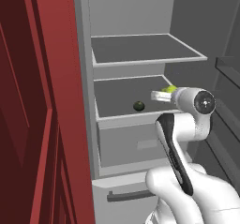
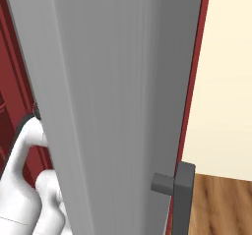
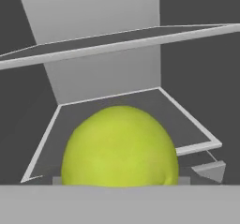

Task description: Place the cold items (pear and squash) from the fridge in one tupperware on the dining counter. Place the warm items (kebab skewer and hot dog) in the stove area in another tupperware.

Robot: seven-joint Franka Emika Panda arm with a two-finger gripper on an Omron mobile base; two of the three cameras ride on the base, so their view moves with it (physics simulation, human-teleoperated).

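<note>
The fridge (image 1: 131, 17) stands open with my arm reaching onto its lower shelf (image 1: 117, 94). The yellow-green pear (image 3: 119, 145) fills the lower middle of the hand view, right in front of the camera. Small grey finger bits (image 3: 185, 180) press against its two sides, so my gripper (image 1: 164, 95) is shut on it. From the left base, the pear (image 1: 169, 88) peeks out above the white hand at the shelf's right side. The dark green squash (image 1: 138, 106) sits near the shelf's front edge, left of the hand and apart from it.
An upper shelf (image 1: 145, 49) hangs close above the hand. Below the lower shelf is a drawer with a label (image 1: 146, 144). The grey fridge door (image 2: 123, 106) with its dark handle (image 2: 179, 190) stands to my right. Dark red cabinet panels (image 1: 42, 124) stand on the left.
</note>
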